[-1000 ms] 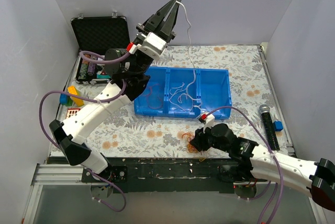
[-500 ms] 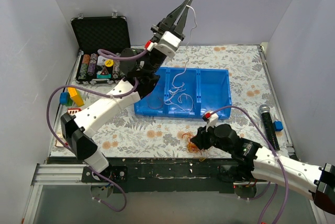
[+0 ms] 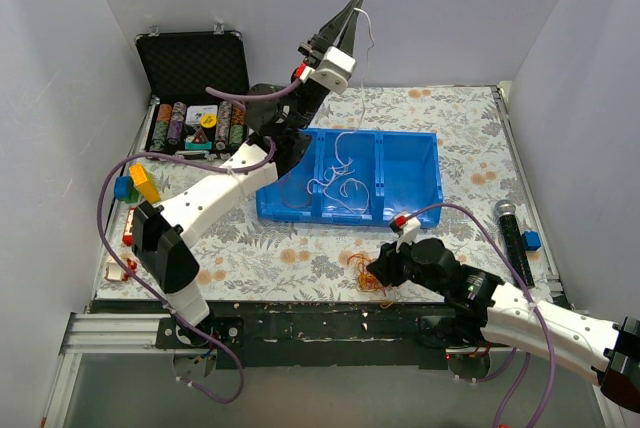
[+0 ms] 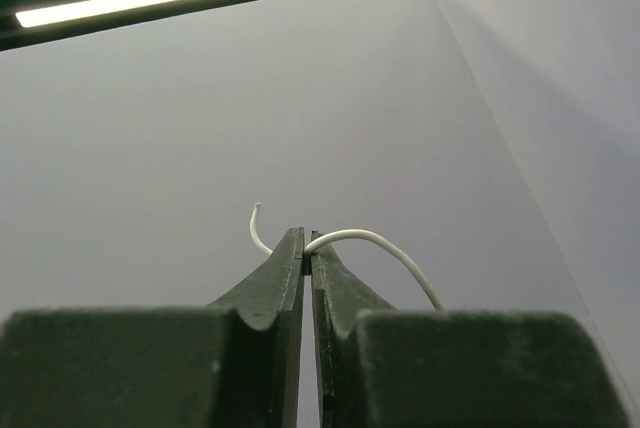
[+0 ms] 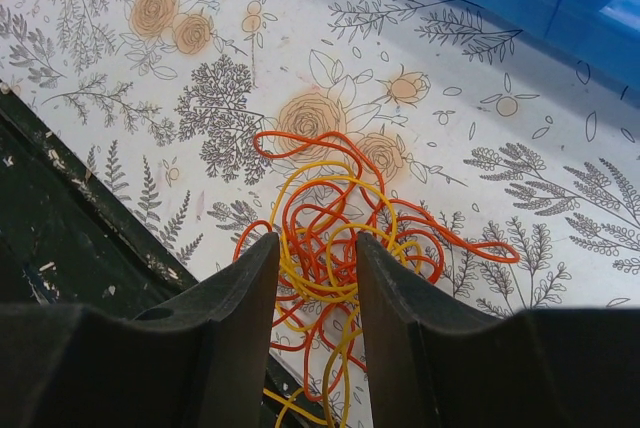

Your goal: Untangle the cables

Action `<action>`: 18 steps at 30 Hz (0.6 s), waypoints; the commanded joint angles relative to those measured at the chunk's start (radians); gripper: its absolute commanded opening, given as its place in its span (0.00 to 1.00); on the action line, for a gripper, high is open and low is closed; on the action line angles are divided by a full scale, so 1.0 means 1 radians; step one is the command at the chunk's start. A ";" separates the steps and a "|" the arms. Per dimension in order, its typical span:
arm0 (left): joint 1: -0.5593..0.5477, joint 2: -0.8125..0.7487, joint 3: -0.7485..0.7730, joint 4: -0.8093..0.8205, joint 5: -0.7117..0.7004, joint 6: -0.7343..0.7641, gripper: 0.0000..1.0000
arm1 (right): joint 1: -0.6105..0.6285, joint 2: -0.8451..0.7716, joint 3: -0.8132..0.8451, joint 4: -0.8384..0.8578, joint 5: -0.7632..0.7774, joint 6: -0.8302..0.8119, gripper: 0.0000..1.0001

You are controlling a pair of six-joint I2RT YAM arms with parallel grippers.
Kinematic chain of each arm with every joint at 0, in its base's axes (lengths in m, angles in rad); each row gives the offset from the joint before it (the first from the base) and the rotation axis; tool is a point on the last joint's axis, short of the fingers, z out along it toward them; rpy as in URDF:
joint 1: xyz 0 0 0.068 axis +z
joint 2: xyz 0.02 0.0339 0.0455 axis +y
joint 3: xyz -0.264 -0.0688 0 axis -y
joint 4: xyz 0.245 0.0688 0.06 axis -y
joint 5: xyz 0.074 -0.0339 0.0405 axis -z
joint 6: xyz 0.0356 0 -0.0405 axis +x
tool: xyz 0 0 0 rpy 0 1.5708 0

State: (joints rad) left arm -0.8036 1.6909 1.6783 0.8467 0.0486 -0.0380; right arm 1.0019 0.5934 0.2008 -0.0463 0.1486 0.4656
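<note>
Changed since a second ago: my left gripper has swung slightly right and lower, and the white cable's tail, which then trailed low over the bin, now hangs shorter. My right arm has barely shifted.

Item 1, left gripper: raised high against the far wall, claw pinched tight on the white cable. A short end curls out on one side of the tips; the longer run arcs out on the other and drops away.

Item 2, white cable: hangs from the claw toward the blue bin.

Item 3, loose white cables: curled in the bin's middle compartment.

Item 4, right gripper: low at the near edge of the table, fingers parted.

Item 5, orange and yellow tangle: lies on the floral cloth between those parted fingers, just near of the bin; I cannot tell whether the fingers touch it.

Item 6, black case: open, far left corner.

Item 7, microphone: right edge, well apart from the tangle.
</note>
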 commanded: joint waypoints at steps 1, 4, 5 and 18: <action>0.011 0.030 0.090 0.038 -0.007 0.006 0.03 | 0.003 -0.015 0.002 0.008 0.016 0.005 0.45; 0.014 0.056 0.170 0.063 0.011 0.013 0.03 | 0.003 -0.020 0.000 0.011 0.016 0.005 0.45; 0.012 0.061 0.181 0.075 0.029 0.024 0.03 | 0.003 -0.020 -0.001 0.013 0.014 0.004 0.45; 0.012 0.047 0.140 0.132 0.192 0.104 0.00 | 0.003 -0.001 -0.006 0.029 0.011 0.004 0.45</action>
State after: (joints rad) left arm -0.7933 1.7794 1.8515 0.9592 0.2024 0.0353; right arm 1.0019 0.5846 0.1997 -0.0532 0.1539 0.4660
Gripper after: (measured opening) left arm 0.029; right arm 0.446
